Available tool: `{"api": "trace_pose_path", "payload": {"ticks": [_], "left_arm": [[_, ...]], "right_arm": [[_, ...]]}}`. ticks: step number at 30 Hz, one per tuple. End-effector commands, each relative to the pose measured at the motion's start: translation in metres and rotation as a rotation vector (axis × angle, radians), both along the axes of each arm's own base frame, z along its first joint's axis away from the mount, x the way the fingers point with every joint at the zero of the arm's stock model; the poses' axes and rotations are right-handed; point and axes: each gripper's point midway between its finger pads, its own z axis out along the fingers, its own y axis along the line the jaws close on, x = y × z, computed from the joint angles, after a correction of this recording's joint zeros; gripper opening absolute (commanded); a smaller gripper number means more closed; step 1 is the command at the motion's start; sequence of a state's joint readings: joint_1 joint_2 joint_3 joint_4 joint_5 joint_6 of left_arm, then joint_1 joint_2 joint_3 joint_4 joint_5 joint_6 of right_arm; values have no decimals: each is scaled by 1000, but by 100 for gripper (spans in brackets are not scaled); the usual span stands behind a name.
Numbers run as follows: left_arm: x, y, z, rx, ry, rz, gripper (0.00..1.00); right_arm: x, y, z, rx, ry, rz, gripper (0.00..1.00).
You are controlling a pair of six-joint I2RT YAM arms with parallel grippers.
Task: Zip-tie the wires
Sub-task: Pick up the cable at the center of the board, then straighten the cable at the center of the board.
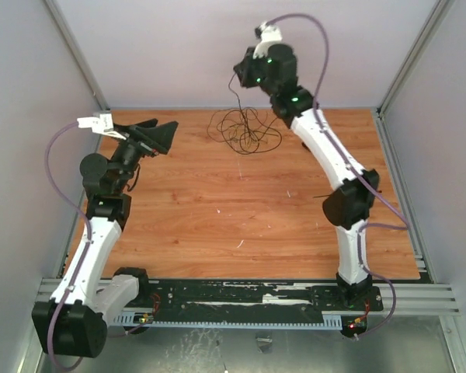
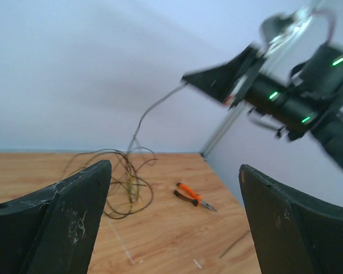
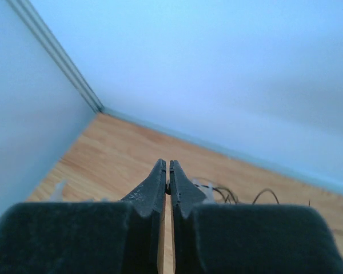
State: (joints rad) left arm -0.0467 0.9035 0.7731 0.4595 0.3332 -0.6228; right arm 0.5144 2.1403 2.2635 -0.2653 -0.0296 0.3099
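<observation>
The wires (image 1: 245, 130) lie as a loose dark tangle at the back middle of the wooden table, also seen in the left wrist view (image 2: 123, 182). One strand rises from the tangle to my right gripper (image 1: 238, 78), which hangs raised above it and is shut on that strand. The right wrist view shows its jaws (image 3: 168, 166) pressed together on a thin dark bit, with wire loops (image 3: 228, 195) behind. My left gripper (image 1: 154, 137) stands wide open at the left, raised off the table, facing the tangle with nothing between its fingers (image 2: 80, 205).
Orange-handled pliers (image 2: 193, 196) lie on the table to the right of the tangle. A thin dark strip (image 2: 235, 244) rests nearer the right side. Grey walls with metal posts close in the back and both sides.
</observation>
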Motion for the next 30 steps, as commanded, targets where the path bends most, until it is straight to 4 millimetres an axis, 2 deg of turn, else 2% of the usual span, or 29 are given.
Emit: {"api": "trace_pose_path", "payload": {"ticks": [1,4,8,11,15,19,21,23,26,30], "left_arm": [[-12,-38,31,1,-149,-185,98],[-1,-65,28,23,-157,-243,98],[14,-113,26,88,-181,-290,98],[39,-125,22,85,-174,-167,98],[67,-147,15,116,-175,-104,98],[91,-188,-11,202,-145,-130,98],[104,-201,-25,242,-117,-105,98],[120,-205,-39,274,-80,-52,98],[140,-198,-51,287,-44,44,98],[166,-193,-56,335,-31,139,98]], "right_arm": [[-65,-11,113,43,-166,119,0],[-91,-27,155,74,-234,126,0],[-121,-35,185,115,-273,173,0],[-144,-36,199,142,-285,232,0],[-164,-41,205,161,-281,258,0],[-180,-48,212,180,-284,268,0],[-188,-51,217,191,-290,275,0],[-201,-57,226,203,-308,284,0],[-218,-70,235,215,-323,264,0],[-234,-97,243,218,-344,180,0]]}}
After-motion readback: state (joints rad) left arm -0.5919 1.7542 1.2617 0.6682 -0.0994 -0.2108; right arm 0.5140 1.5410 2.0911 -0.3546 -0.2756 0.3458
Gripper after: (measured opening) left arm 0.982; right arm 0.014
